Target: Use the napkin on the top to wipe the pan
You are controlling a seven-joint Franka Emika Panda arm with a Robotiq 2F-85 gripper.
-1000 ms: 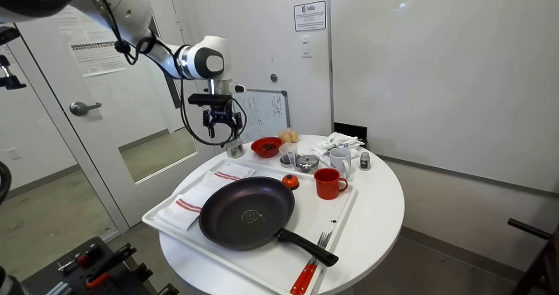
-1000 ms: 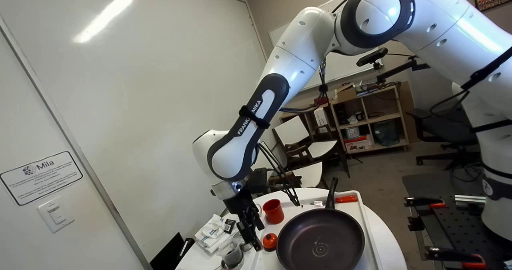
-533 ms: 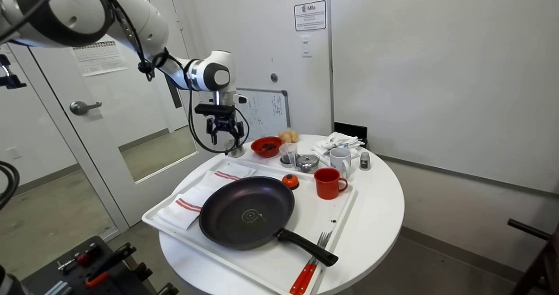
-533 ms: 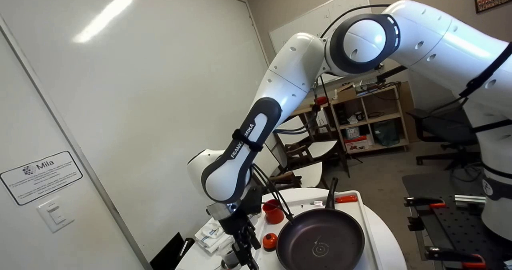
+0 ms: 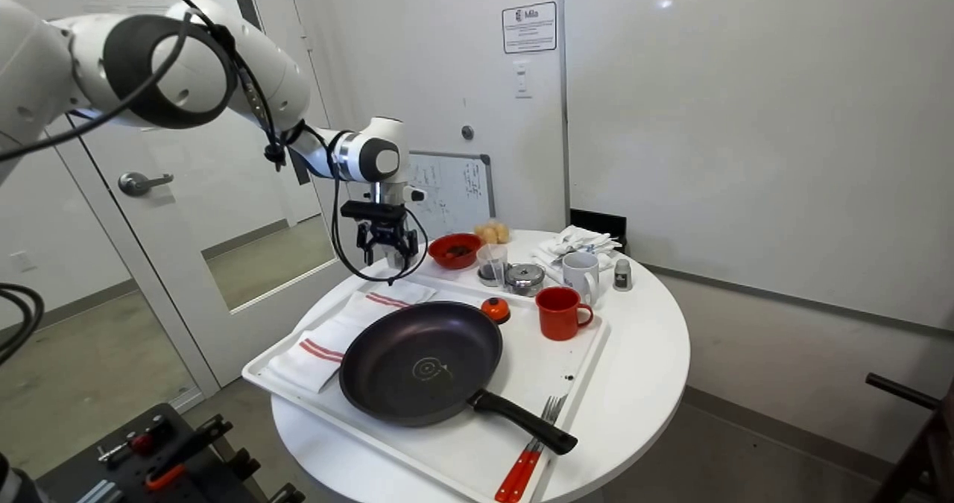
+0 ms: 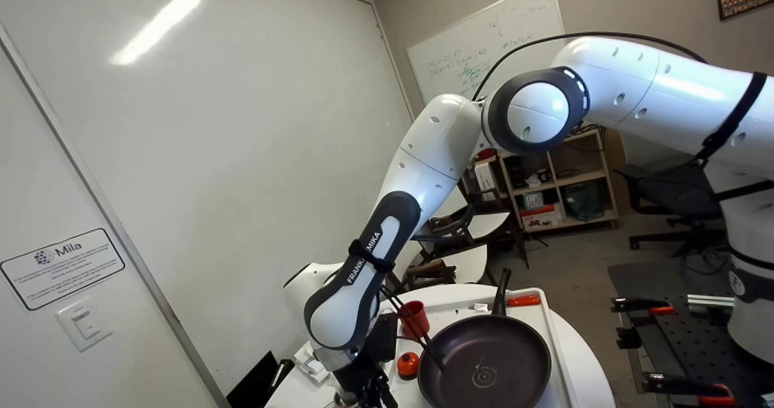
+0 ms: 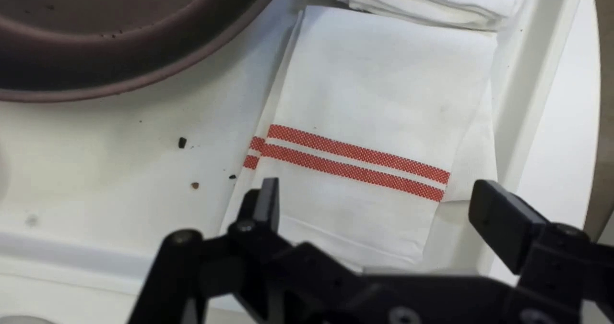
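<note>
Your fingers point(image 7: 503, 223) stand wide apart in the lower part of the wrist view. Between and above them in that frame, you see the napkin point(image 7: 369, 108), folded flat, with red stripes; more white cloth point(image 7: 441, 2) lies at its upper edge. Part of the pan point(image 7: 110, 50) occupies the upper left corner. In an exterior view, you see the tray point(image 5: 522, 361) on the round surface point(image 5: 648, 354), lower centre, with the red mug point(image 5: 557, 315) right of the pan.
</note>
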